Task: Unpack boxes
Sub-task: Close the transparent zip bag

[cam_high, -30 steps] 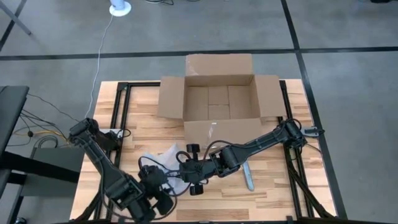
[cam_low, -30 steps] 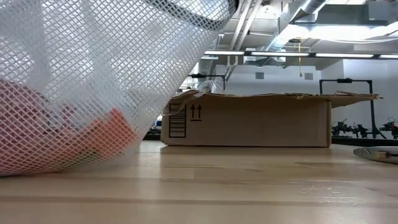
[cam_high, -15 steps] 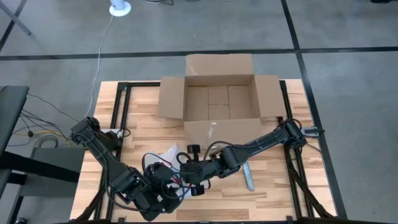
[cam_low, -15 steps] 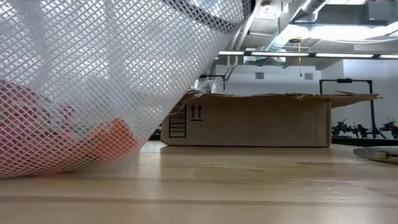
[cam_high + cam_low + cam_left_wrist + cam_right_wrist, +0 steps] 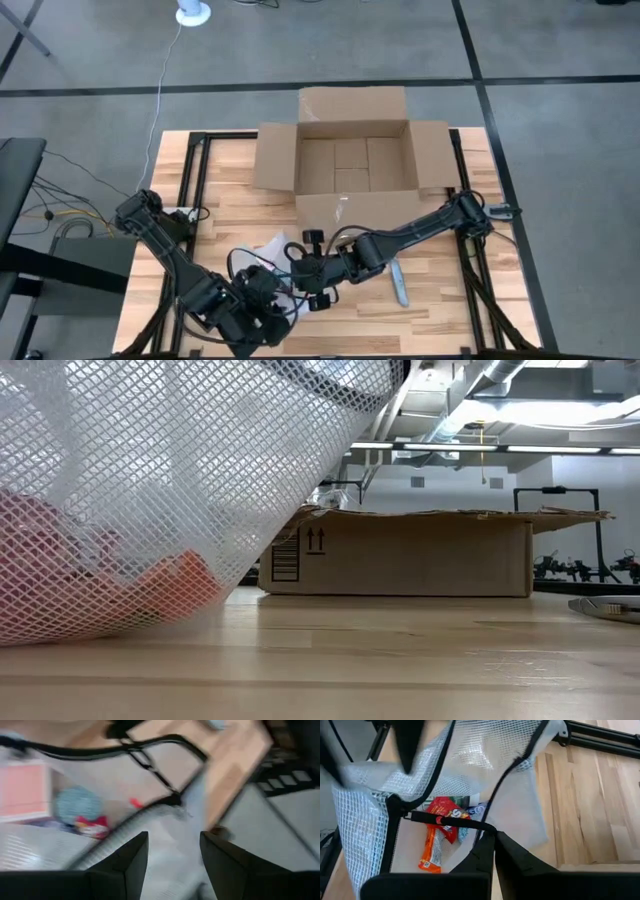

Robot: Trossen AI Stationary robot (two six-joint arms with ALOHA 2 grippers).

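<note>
Brown box [image 5: 352, 165] sits open at the bench's back edge, well behind both grippers. Right gripper [image 5: 306, 283], nearer the box, pinches the mesh bag [image 5: 420, 795] by the right-hand edge of its opening. Left gripper [image 5: 262, 322] is open beside the bag, holding nothing.

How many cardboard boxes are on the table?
1. The open brown corrugated cardboard box sits at the table's far middle, flaps spread. The white mesh zip bag blocks part of the low view, so another could hide.
</note>
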